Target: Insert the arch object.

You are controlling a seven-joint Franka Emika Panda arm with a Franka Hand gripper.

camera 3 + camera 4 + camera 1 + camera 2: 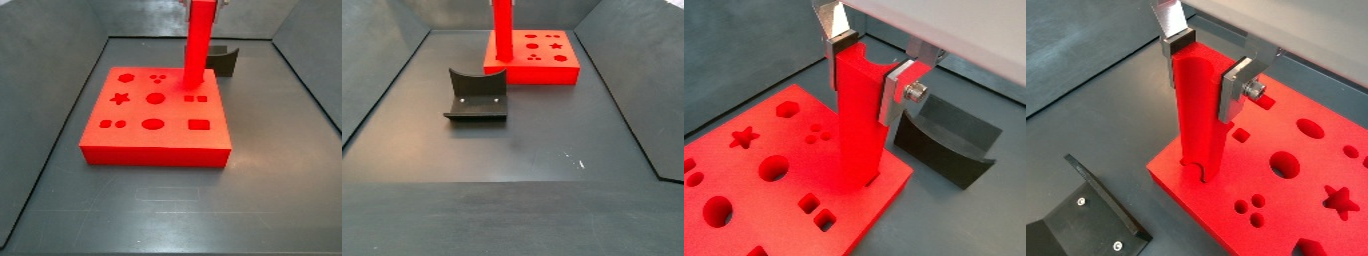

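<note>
Both side views showed a dark grey floor (516,150) walled by grey panels, and on it the largest thing, a flat red board (154,120) pierced with shaped holes: a star, circles, ovals, squares and a cluster of small dots. In a side view the board (540,60) lay at about 12 o'clock on the floor, far from the camera, with the fixture (476,97), a dark bracket on its base plate, standing just beside it at roughly 7 o'clock from the board's near corner. In a side view the fixture showed partly hidden, behind the board's far right corner.

The bar (197,45), bright red, long and slender, stood upright at the board's edge nearest the fixture, at about 1 o'clock on the board's top face. In both wrist views its foot met the board's surface at that corner; the bar (858,125) seemed sunk into a slot there, though how deep could not be told. A thin dark seam showed at the base of the bar (1200,115).

The gripper (871,65) sat at the bar's upper end, its silver fingers (898,90) pressed flat against opposite faces, jaws clenched on the bar. The gripper (1207,65) was seen likewise clamped, one finger (1237,88) carrying a screw.
</note>
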